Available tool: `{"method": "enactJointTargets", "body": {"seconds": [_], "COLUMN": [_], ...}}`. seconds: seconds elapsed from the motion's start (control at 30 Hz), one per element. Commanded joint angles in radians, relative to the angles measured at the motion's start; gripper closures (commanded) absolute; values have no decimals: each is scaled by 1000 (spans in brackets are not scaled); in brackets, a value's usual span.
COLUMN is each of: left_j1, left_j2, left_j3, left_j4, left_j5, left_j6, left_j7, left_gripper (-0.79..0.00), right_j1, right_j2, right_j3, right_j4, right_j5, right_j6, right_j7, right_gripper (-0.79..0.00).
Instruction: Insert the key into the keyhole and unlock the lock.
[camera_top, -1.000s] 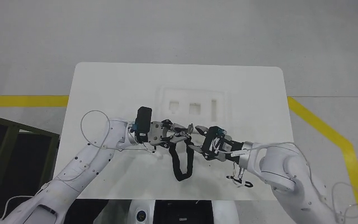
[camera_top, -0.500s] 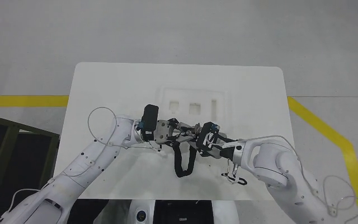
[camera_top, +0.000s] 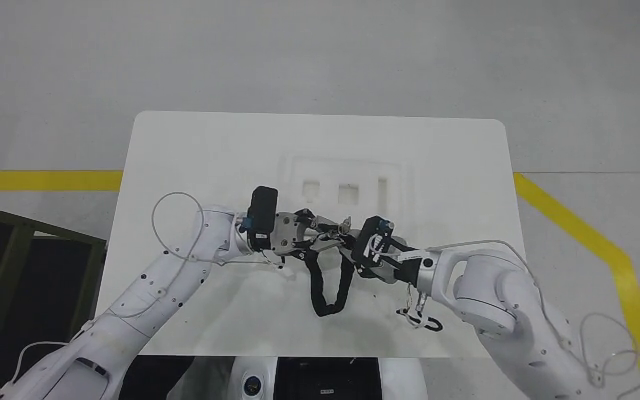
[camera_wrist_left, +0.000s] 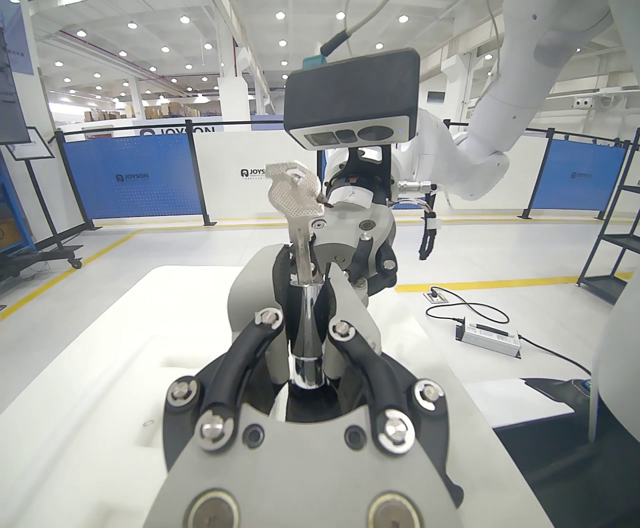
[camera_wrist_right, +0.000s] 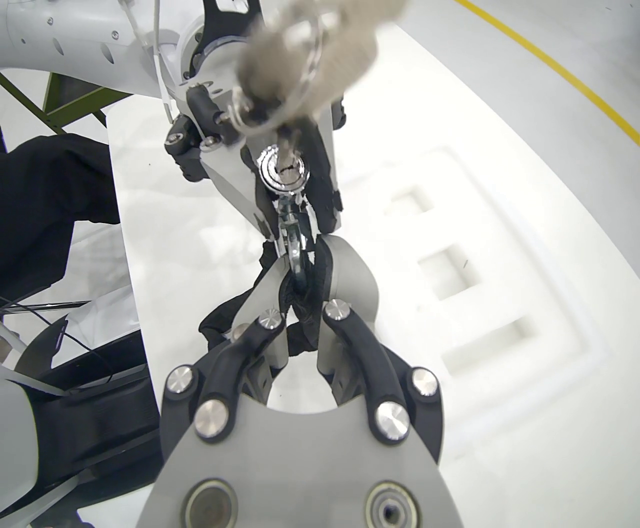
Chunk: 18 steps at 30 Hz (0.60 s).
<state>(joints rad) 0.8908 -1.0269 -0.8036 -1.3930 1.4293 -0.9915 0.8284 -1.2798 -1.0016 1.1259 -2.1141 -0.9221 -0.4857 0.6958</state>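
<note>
Holding lock and cable, with the key sitting in the keyhole

Clamping from both sides, the left gripper (camera_wrist_left: 309, 287) is squeezing the chrome lock (camera_wrist_left: 306, 330), its fingers closed on the cylinder. The right gripper (camera_wrist_right: 297, 260), facing it from the right, is pinching the black cable (camera_wrist_right: 222, 315) just where its metal end is meeting the lock, fingers shut on it. The key (camera_wrist_left: 292, 192) is standing out of the keyhole (camera_wrist_right: 282, 172) with its patterned head free, and neither gripper is touching it. How deep the shaft is sitting I cannot tell. The cable's loop is hanging toward the near edge of the table (camera_top: 200, 150), and the foam tray (camera_top: 295, 165) is lying just beyond the grippers on the far side.

By my judgement the insertion is looking done and the unlocking turn is coming up. That is calling for one gripper, likely the right, to be letting go of the cable and taking the key's head flat between its pads. It would then be twisting about the shaft's axis while the left is bracing the lock against the torque. Gripping off-centre is risking bending the key or dragging it out.
</note>
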Motion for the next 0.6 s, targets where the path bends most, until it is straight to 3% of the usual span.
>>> {"method": "enactJointTargets", "body": {"seconds": [0.0,0.13,0.33,0.57], "left_j1": [3,7,10,15], "left_j2": [1,2,3,5], "left_j3": [-4,-9,-14,-20], "left_j4": [-3,-7,-10,-14], "left_j5": [5,7,5,4], "left_j6": [2,3,2,2], "left_j7": [2,4,3,2], "left_gripper": [-99,-154,-339,-336], "right_j1": [1,3,2,3], "right_j2": [0,-1,0,-1], "right_j3": [-1,-1,2,2], "right_j4": [-1,-2,-3,0], "right_j5": [3,7,14,24], "right_j6": [0,3,5,7], "right_j7": [3,4,3,-5], "right_gripper": [0,0,0,0]}}
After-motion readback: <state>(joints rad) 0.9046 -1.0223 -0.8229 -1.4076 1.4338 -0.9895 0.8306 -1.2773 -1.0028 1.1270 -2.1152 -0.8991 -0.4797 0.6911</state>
